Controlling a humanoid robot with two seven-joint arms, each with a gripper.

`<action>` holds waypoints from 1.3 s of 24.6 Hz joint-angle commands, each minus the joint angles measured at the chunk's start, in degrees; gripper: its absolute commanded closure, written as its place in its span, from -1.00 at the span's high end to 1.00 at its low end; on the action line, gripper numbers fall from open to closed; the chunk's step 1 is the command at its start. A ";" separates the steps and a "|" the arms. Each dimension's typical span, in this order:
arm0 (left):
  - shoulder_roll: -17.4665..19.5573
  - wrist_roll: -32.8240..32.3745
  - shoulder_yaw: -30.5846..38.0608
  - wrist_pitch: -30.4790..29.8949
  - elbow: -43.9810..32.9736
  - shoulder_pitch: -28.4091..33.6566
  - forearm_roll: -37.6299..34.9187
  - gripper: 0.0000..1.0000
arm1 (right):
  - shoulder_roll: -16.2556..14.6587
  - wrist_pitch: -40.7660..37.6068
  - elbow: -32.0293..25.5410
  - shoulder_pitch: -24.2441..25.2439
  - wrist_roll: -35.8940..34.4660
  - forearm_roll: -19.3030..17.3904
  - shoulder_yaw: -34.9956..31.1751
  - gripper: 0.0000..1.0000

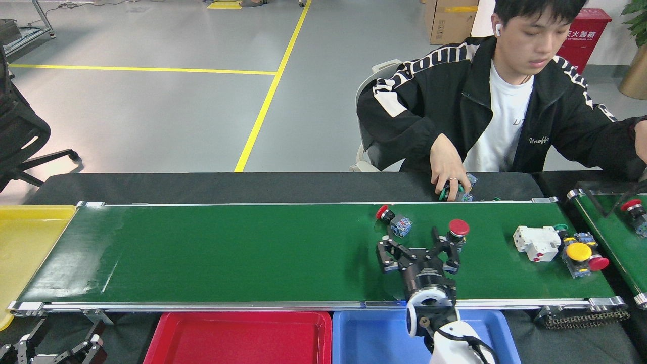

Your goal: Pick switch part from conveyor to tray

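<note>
Right gripper (418, 248) hovers over the conveyor (242, 253), jaws spread wide, empty. It sits between two red-capped switch parts: the small red pushbutton (394, 221), lying on its side just beyond and left of the jaws, and the mushroom-head switch (457, 230), standing upright, close beside the right finger; whether they touch, I cannot tell. A white block part (535, 242) and a yellow-capped switch (579, 254) lie further right on the belt, well apart from the gripper. Left gripper (76, 349) is low at the frame's corner beside the table edge; I cannot tell how its jaws stand. Red tray (237, 323) and blue tray (374, 328) wait below the near rail; a yellow tray (20, 242) sits at the belt's left end. A person (485, 111) sits opposite, one hand (450, 172) on parts at the far rail. Handling judgement: these switches look like light, rigid plastic, with a smooth round cap likely to slip; the squarer contact block beneath should give flat faces for the jaws. The lying one may roll if nudged.
</note>
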 commanded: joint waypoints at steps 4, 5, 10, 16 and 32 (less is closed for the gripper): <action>0.38 0.43 0.00 0.10 -0.59 -0.44 -0.10 1.00 | 3.22 0.17 10.63 -7.92 -0.20 -0.06 0.12 0.98; 0.47 0.43 0.00 0.10 -0.59 -0.53 -0.10 1.00 | 4.10 0.09 13.01 -9.15 -0.29 -0.15 0.03 0.98; 0.65 0.43 -2.37 0.19 -0.51 -2.81 -0.72 1.00 | 5.85 -0.44 22.85 -14.95 -0.38 -0.68 1.35 0.98; 0.21 0.43 -3.86 0.36 -0.07 -3.69 -2.83 1.00 | 5.85 -1.14 23.38 -15.91 -0.11 -3.14 3.63 -0.38; -0.49 0.43 1.67 0.19 -0.07 -2.46 -2.30 1.00 | 1.64 -27.42 -8.26 -2.11 0.15 -4.46 5.83 -0.96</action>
